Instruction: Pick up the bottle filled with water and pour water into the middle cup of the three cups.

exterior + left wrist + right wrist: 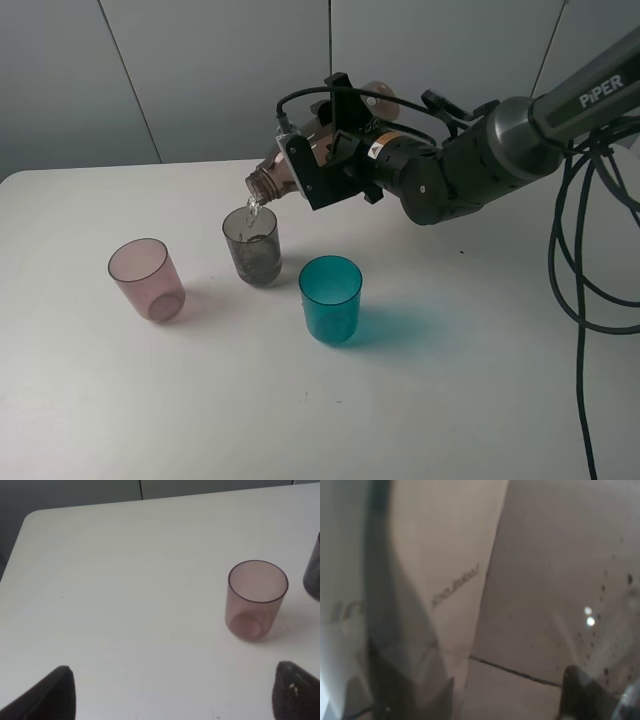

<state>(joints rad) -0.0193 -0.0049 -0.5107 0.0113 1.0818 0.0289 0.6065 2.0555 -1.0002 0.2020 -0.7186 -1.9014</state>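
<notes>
In the exterior high view my right gripper [325, 155] is shut on the smoky brown-grey bottle [300, 160], tipped with its neck [266, 184] down to the left. A thin stream of water falls from the neck into the middle smoky grey cup [252, 245] just below. The pink cup [147, 279] stands to its left and the teal cup [330, 298] to its right front. The right wrist view is filled by the bottle's see-through wall [545, 580]. My left gripper [172, 692] is open over bare table; the pink cup [256, 600] stands apart ahead of it.
The white table [450, 400] holds only the three cups. Black cables [585, 270] hang along the right side by the right arm. The table's back edge meets a grey wall [200, 70]. An edge of the grey cup [313, 575] shows in the left wrist view.
</notes>
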